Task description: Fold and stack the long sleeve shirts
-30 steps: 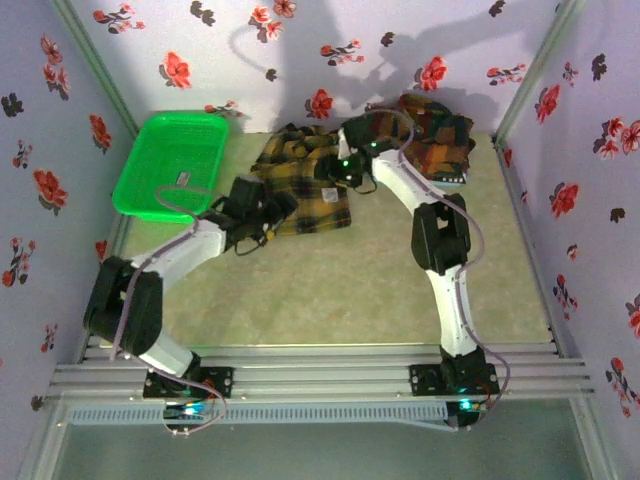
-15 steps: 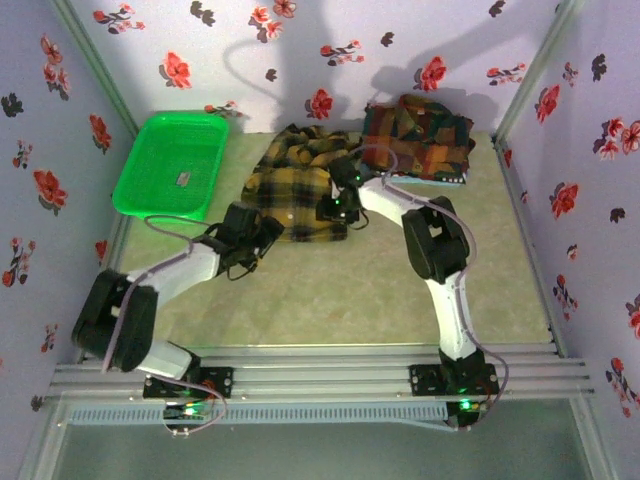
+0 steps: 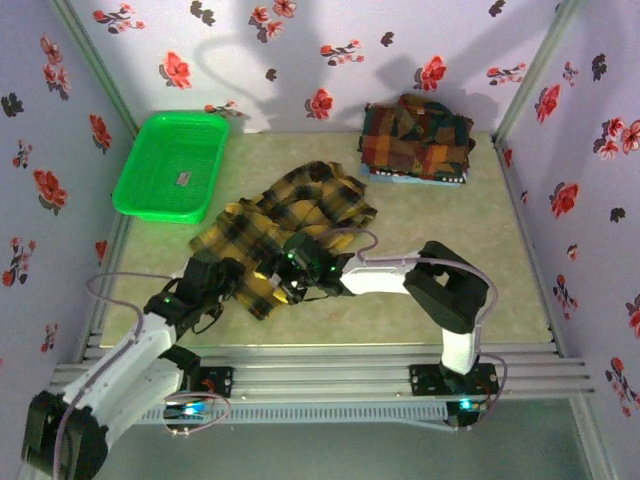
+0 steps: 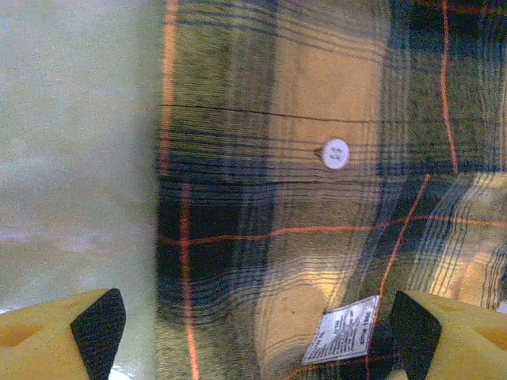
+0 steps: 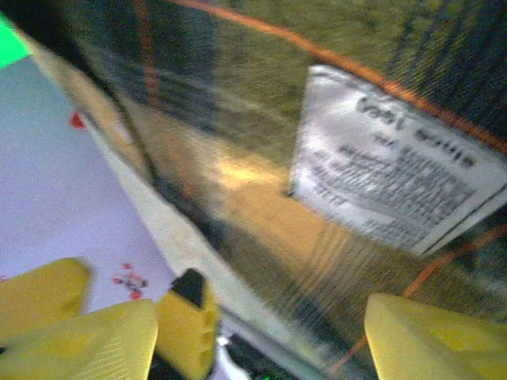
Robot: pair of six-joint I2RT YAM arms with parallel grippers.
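Yellow plaid shirt (image 3: 290, 215), L hand (image 4: 257, 326) low, wide over its edge, R hand (image 5: 293, 317) low, spread at label (image 5: 396, 182)

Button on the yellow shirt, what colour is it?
The button on the yellow shirt is white. The left wrist view shows it best.

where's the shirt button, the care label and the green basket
shirt button (image 4: 336, 153), left wrist view, centre of the white button
care label (image 5: 396, 202), right wrist view, middle of the printed tag
green basket (image 3: 165, 150), top external view, bare floor inside it
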